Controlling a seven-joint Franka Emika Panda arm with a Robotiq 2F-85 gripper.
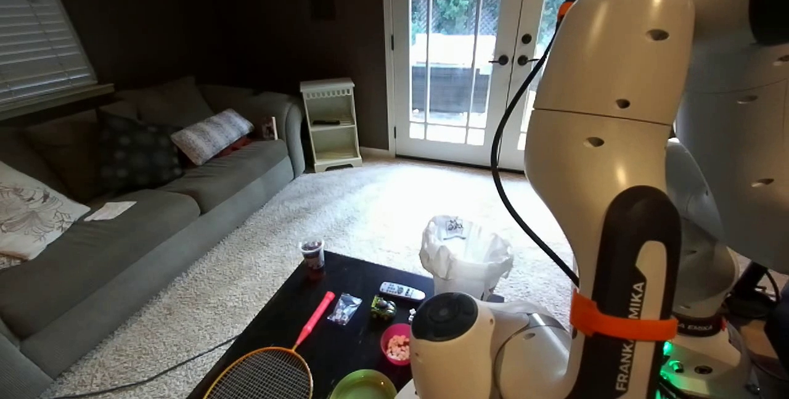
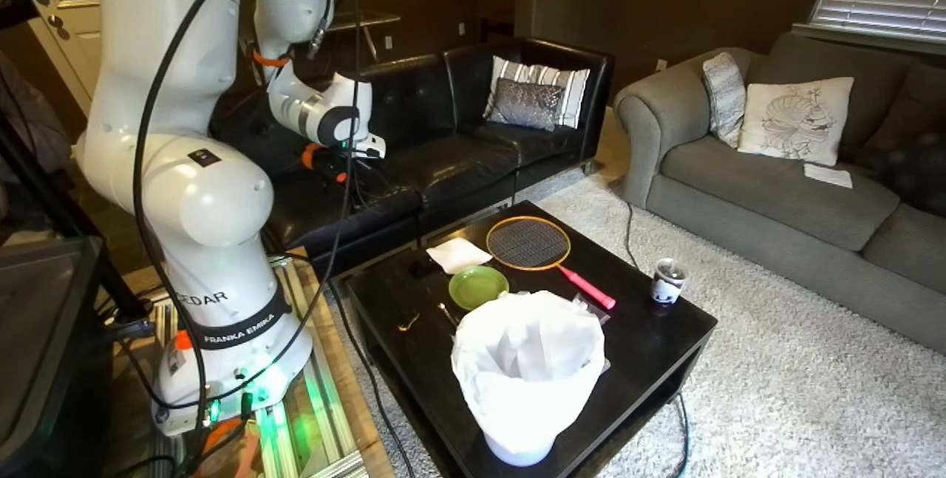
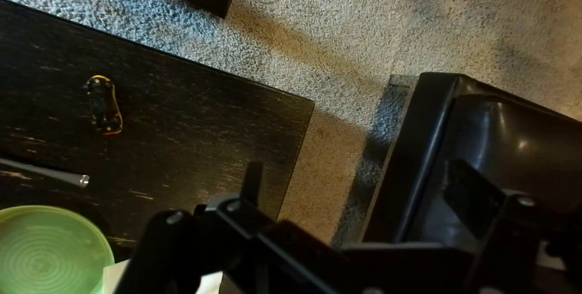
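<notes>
My gripper (image 3: 354, 184) is open, with its two fingers wide apart and nothing between them. In an exterior view the gripper (image 2: 356, 184) hangs in front of the black leather sofa (image 2: 473, 156), beside the black coffee table (image 2: 643, 341). In the wrist view it is above the gap between the table (image 3: 191, 144) and the sofa (image 3: 523, 139). Nearest on the table are a white napkin (image 3: 210, 282), partly hidden by the gripper, and a green plate (image 3: 43, 253). A metal utensil handle (image 3: 54, 174) and a small dark object with a yellow edge (image 3: 104, 105) lie beyond.
The table also bears a racket (image 2: 528, 243), a cup (image 2: 669, 282), a remote (image 1: 402, 291), a plastic bag (image 1: 344, 309), a toy car (image 1: 383, 307) and a pink bowl of pale pieces (image 1: 396, 345). A white-lined bin (image 2: 528, 374) stands on the table. A grey sofa (image 1: 111, 245) is opposite.
</notes>
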